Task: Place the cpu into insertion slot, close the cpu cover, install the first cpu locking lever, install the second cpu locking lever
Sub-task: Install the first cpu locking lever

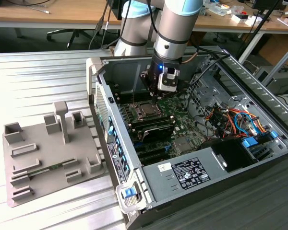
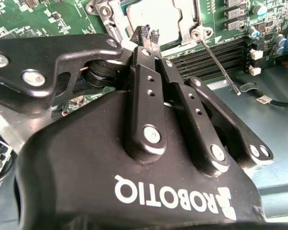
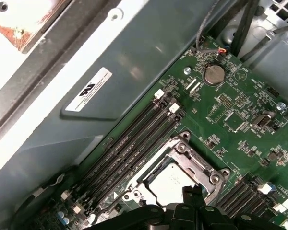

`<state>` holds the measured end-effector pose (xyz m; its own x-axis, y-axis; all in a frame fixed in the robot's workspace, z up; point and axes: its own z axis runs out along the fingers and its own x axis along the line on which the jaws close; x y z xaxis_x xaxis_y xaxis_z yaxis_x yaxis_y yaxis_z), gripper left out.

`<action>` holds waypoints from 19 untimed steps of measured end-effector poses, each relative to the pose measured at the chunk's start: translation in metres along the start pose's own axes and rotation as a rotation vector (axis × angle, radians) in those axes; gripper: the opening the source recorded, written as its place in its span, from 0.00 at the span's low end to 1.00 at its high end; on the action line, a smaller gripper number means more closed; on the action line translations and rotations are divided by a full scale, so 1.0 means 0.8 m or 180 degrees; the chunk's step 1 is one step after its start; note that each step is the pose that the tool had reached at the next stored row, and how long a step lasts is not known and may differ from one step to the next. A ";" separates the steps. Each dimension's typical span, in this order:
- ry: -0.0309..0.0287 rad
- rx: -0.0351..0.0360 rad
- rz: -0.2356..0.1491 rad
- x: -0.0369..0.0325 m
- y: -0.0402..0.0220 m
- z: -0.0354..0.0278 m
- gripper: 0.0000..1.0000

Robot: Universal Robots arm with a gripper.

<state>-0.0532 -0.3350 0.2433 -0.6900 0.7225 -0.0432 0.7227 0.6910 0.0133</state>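
Looking into the open computer case [image 1: 129,72] in the exterior view, we see the arm reaching down so that the gripper [image 1: 155,96] hangs just above the socket area of the green circuit board [image 3: 240,100]. In the second wrist view its two black fingertips [image 2: 145,34] are pressed together, and we find nothing pinched between them; they sit over the near edge of the socket. The cpu [image 3: 172,181] lies flat in the insertion slot [image 3: 153,168], its silvery top facing up. The cpu cover [image 3: 201,165] appears to be folded down around it, the chip showing through the cut-out centre, though we cannot tell whether the frame is fully seated. One thin locking lever [image 2: 221,64] juts out from a corner of the socket at an angle, crossing over the long black memory slots [image 2: 211,52], its hooked end free above the case floor. On the exterior view's left, a grey moulded fixture [image 1: 43,153] rests on the ribbed metal table [image 1: 33,76], right beside the case.
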 end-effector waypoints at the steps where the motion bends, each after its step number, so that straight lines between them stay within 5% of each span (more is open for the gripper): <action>1: 0.0001 -0.0002 -0.0037 0.0000 0.0000 0.0000 0.11; 7: 0.0002 -0.0006 -0.0154 0.0000 0.0000 0.0000 0.11; 10: 0.0004 -0.0013 -0.0308 0.0000 0.0000 0.0000 0.11; 19: 0.0005 -0.0017 -0.0404 0.0000 0.0000 0.0000 0.11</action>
<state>-0.0532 -0.3350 0.2433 -0.7760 0.6292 -0.0431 0.6293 0.7770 0.0132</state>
